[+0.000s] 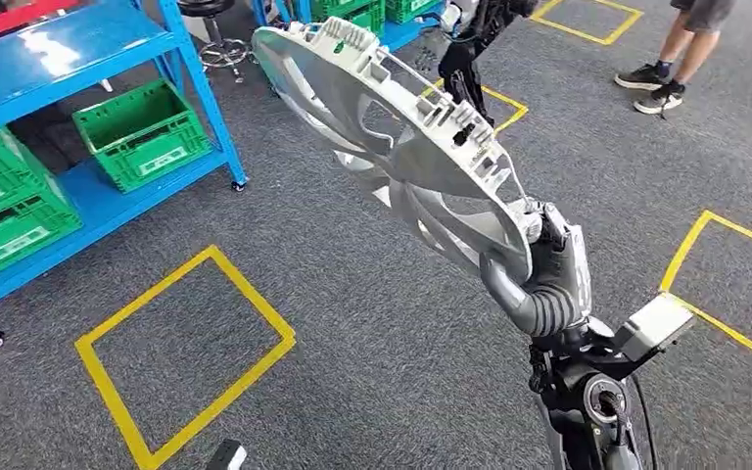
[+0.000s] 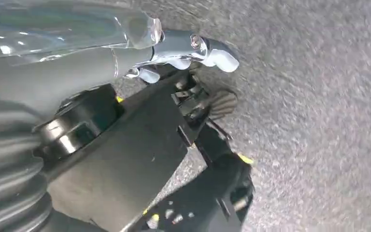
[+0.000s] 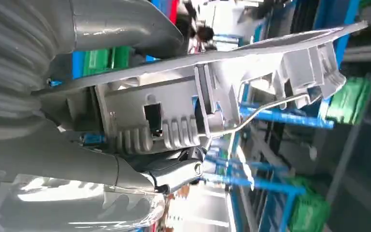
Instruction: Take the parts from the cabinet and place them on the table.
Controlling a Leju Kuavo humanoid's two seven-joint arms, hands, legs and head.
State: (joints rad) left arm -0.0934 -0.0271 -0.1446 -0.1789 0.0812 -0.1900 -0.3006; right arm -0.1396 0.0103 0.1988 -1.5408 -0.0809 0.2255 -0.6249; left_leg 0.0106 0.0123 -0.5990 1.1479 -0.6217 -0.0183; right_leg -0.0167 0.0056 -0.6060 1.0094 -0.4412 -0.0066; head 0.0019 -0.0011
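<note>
A large round silver wheel-cover part [image 1: 401, 137], with clips on its back, is held up in the air over the grey carpet. My right hand [image 1: 548, 269] grips it by the near rim, fingers wrapped over the edge. The right wrist view shows that rim and its ribbed clips [image 3: 174, 121] close up, clamped between the thumb and fingers [image 3: 174, 171]. My left hand [image 2: 125, 53] hangs over the carpet with its fingers stretched out and nothing in it.
A blue shelf rack [image 1: 108, 49] with green crates [image 1: 142, 132] stands at the left. Yellow tape squares [image 1: 186, 352] mark the carpet. A person's legs [image 1: 681, 59] stand at the top right, and a stool [image 1: 217, 39] and dark equipment [image 1: 465, 59] are behind the part.
</note>
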